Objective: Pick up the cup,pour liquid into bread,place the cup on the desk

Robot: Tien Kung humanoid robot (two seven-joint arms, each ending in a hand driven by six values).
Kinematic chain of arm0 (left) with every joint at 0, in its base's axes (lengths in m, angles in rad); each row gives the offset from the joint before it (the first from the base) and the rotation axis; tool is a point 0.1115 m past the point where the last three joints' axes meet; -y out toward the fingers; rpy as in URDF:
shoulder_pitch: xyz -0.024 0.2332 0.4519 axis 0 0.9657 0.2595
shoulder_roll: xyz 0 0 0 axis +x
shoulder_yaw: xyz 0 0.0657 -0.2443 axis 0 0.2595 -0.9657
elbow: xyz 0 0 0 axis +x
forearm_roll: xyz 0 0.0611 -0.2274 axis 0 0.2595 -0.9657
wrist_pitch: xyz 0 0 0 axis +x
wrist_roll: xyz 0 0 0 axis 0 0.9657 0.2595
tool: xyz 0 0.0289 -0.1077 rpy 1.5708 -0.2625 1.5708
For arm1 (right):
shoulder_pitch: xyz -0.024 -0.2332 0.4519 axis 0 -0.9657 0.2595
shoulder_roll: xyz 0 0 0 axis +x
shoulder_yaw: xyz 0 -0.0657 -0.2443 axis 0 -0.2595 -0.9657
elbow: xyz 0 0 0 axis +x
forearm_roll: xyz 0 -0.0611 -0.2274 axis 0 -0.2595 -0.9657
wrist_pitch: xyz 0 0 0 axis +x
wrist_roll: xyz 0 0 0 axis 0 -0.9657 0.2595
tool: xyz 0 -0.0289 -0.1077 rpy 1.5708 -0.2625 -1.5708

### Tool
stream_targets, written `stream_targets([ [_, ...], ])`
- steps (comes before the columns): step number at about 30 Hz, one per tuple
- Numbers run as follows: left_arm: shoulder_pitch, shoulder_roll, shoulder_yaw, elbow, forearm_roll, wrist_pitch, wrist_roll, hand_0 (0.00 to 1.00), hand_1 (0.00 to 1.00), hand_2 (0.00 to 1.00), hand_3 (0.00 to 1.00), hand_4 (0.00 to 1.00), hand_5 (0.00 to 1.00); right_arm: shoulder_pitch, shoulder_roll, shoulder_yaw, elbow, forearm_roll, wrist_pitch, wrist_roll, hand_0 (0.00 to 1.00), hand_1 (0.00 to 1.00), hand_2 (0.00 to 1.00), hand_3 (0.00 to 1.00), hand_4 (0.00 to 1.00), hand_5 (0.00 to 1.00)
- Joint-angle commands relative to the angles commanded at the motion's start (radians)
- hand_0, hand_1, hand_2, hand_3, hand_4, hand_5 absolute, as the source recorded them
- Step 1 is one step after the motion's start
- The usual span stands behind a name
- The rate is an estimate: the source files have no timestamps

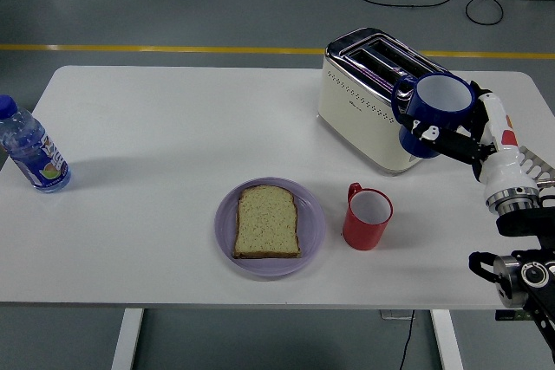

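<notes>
Blue cup (440,108): rigid, smooth, likely light; our right hand (460,140) has its fingers wrapped around the lower body, handle free. We judge it slippery when tilted.

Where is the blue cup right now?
In the head view, the blue cup is held in the right hand, lifted at the table's right side in front of the toaster, behind and to the right of the red cup.

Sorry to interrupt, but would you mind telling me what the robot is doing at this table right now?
The robot's right hand holds a blue cup in the air in front of the toaster. A slice of bread lies on a purple plate, with a red cup standing beside it. A water bottle stands at the table's left edge. Nothing has been poured yet.
</notes>
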Motion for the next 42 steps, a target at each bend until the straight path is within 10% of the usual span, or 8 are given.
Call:
stream_targets([
  [9,0.001,0.001,-0.013,0.0,0.001,0.0,0.001,0.648,0.618,0.607,0.526,0.307,0.748,0.112,-0.046,-0.113,-0.022,-0.218,0.109,-0.143,0.298,0.364,0.514,0.498,0.675,0.002],
  [23,-0.002,0.003,-0.023,0.0,0.001,0.0,0.001,0.65,0.618,0.607,0.526,0.306,0.747,0.273,-0.098,-0.289,-0.038,-0.553,0.417,-0.376,0.326,0.376,0.52,0.503,0.655,0.002],
  [42,0.001,0.0,-0.032,-0.002,-0.01,0.001,0.0,0.648,0.617,0.607,0.527,0.307,0.745,0.582,-0.052,-0.672,-0.147,-0.724,0.505,-0.402,0.371,0.388,0.525,0.503,0.601,0.002],
])
